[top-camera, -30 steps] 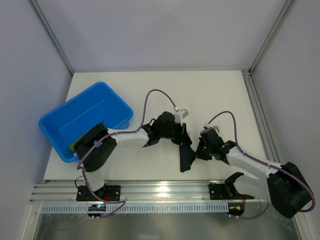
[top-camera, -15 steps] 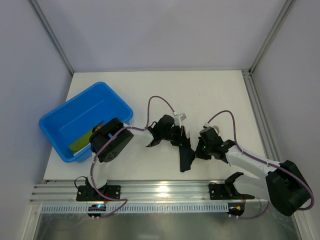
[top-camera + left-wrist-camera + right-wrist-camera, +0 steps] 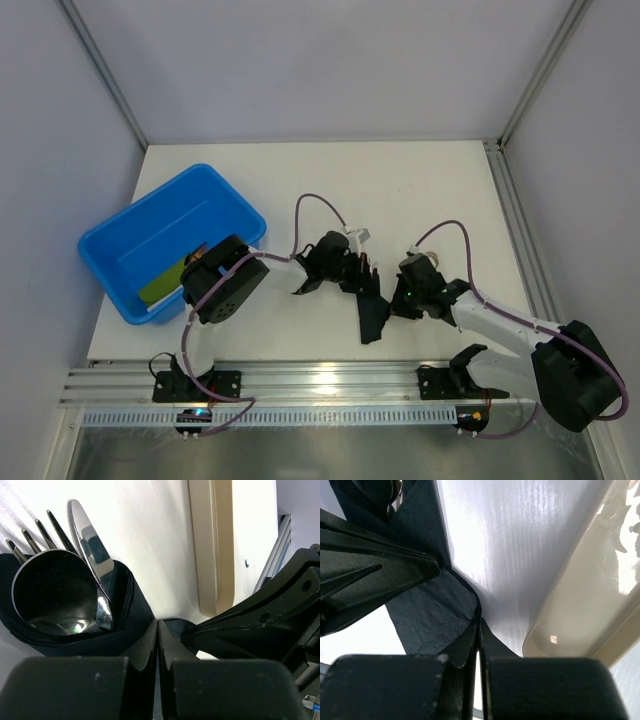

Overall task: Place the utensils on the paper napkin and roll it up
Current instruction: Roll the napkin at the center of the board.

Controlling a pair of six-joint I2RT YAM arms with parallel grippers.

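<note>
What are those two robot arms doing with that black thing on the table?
They are wrapping cutlery in a black paper napkin. The utensils, a spoon, a fork and a knife, already lie bundled inside the partly rolled napkin with their tops sticking out. The left end effector and the right end effector are both shut, each pinching the napkin, near the front of the table.

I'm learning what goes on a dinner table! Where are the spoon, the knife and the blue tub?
spoon (image 3: 52, 592), left wrist view, on its round bowl.
knife (image 3: 91, 539), left wrist view, on its shiny blade.
blue tub (image 3: 180, 232), top view, on its bare floor.
</note>
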